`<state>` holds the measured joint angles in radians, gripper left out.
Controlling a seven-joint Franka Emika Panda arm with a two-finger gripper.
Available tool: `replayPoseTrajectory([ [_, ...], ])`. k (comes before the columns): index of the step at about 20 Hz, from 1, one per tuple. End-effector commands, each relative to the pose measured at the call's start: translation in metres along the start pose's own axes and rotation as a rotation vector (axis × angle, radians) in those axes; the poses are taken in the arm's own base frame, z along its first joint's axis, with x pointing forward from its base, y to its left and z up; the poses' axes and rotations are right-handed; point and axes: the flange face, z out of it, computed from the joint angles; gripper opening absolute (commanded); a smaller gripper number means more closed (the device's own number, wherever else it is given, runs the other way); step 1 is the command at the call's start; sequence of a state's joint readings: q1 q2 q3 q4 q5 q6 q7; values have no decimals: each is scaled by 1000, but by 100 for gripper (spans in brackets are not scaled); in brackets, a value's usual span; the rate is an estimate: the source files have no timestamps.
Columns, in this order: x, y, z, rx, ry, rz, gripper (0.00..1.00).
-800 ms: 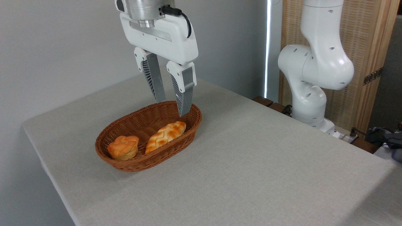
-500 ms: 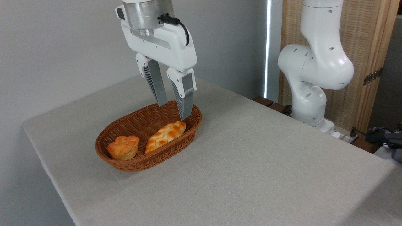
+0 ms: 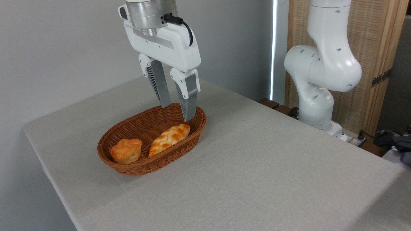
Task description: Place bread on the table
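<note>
Bread [image 3: 126, 150]: round, no clear long axis, cracked top up, at near-left end of wicker basket [image 3: 196, 128] on table [image 3: 273, 166]. Gripper [image 3: 177, 113]: parted, empty, above basket's far end.

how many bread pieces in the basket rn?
2. Round bun at the wicker basket's left end; elongated loaf beside it toward the right end, under the open gripper. Nothing looks hidden.

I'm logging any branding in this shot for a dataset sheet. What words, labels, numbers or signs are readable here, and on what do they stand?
None can be read.
The gripper, the white arm, the wicker basket, the bread, the long loaf and the table carry no visible writing.
The objects at the far right edge are too small to tell.
</note>
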<state>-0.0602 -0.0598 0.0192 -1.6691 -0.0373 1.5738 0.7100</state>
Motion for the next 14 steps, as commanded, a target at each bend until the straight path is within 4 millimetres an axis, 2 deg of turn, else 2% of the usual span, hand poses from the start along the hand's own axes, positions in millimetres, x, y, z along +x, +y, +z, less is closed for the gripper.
replayPoseTrajectory([
  [1, -11, 10, 7, -5, 4, 31, 100],
  [3, -12, 16, 12, 10, 21, 36, 100],
  [4, -9, 25, 14, 8, 20, 53, 100],
  [6, -14, 36, 20, 2, 13, 63, 100],
  [8, -16, 55, 28, -6, 2, 93, 100],
  [10, -17, 62, 36, 4, 17, 99, 100],
  [14, -5, 81, 48, 17, 33, 137, 100],
])
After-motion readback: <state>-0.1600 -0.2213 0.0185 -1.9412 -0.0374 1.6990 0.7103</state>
